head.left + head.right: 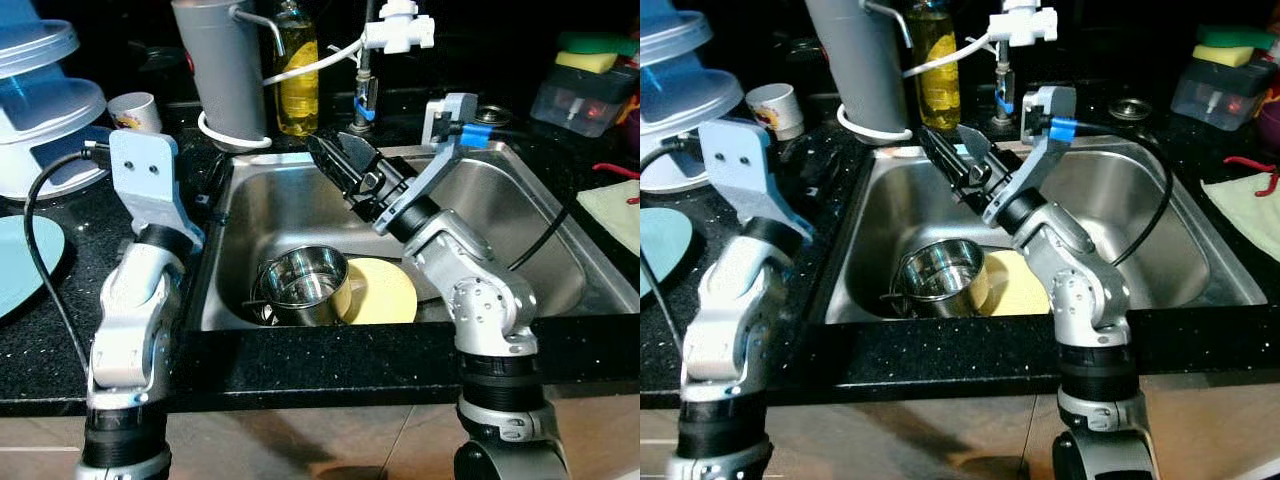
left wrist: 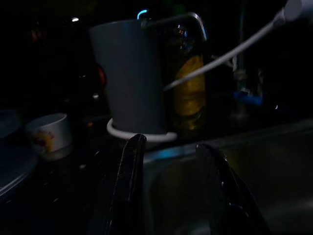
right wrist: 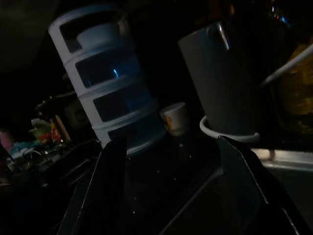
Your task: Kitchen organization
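Note:
A steel pot (image 1: 303,283) stands in the sink (image 1: 520,230), partly on a yellow plate (image 1: 385,292) lying on the sink floor. My right gripper (image 1: 330,152) hangs open and empty above the sink's back left part, well above the pot, aimed toward the counter's left. In the right wrist view its fingers (image 3: 110,171) frame a stacked container and a grey jug. My left gripper (image 2: 168,149) is open and empty over the counter at the sink's left rim, facing the grey jug (image 2: 129,78).
The grey jug (image 1: 222,70), a yellow bottle (image 1: 297,75) and a white tap (image 1: 398,30) stand behind the sink. A small cup (image 1: 135,110), a blue-and-white stacked container (image 1: 40,100) and a light-blue plate (image 1: 20,260) are left. A sponge box (image 1: 590,85) and cloth (image 1: 615,210) are right.

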Controlling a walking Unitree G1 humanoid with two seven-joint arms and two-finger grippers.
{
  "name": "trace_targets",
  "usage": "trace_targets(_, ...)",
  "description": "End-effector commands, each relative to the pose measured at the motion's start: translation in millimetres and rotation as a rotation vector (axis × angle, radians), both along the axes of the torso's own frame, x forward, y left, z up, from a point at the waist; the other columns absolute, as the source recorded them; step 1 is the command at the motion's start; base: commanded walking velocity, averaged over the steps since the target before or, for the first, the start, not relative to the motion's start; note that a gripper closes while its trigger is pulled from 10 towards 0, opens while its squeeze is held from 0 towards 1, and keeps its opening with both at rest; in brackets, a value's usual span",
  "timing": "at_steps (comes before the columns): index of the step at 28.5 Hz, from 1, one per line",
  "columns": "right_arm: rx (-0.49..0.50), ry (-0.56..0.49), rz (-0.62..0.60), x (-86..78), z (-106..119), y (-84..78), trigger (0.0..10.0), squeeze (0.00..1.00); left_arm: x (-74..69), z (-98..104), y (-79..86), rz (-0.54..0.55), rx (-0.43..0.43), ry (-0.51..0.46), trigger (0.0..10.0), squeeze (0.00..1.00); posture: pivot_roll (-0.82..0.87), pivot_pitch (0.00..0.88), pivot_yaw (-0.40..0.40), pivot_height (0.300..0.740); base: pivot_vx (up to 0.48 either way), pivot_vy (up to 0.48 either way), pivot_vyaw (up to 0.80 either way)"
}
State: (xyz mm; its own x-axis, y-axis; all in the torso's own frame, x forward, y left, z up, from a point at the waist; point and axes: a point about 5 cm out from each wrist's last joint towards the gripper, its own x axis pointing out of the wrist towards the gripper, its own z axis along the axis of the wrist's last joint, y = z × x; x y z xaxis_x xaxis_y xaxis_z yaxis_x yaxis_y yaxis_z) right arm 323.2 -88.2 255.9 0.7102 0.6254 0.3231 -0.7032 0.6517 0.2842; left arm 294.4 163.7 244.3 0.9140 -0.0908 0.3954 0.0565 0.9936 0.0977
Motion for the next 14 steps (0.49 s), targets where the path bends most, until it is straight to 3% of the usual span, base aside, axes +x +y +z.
trace_targets(1, -0.028, 0.047, -0.004, 3.0, -17.5, 2.4, 10.0, 0.00, -1.9, -2.7, 1.1, 0.034, 0.043, 0.015, 10.0, 0.00, 0.04, 0.000, 0.020, 0.740, 0.000, 0.000, 0.00)
trace_targets(7, -0.027, 0.078, -0.008, 4.7, -28.7, 3.2, 10.0, 0.00, -9.3, -13.4, -6.9, 0.051, 0.063, 0.079, 10.0, 0.00, 0.05, 0.000, 0.019, 0.740, 0.000, 0.000, 0.00)
trace_targets(14, -0.030, 0.058, -0.004, 6.8, -29.4, 3.9, 10.0, 0.00, -13.0, -17.8, -11.4, 0.057, 0.077, 0.092, 10.0, 0.00, 0.05, 0.000, 0.019, 0.740, -0.287, 0.000, 0.00)
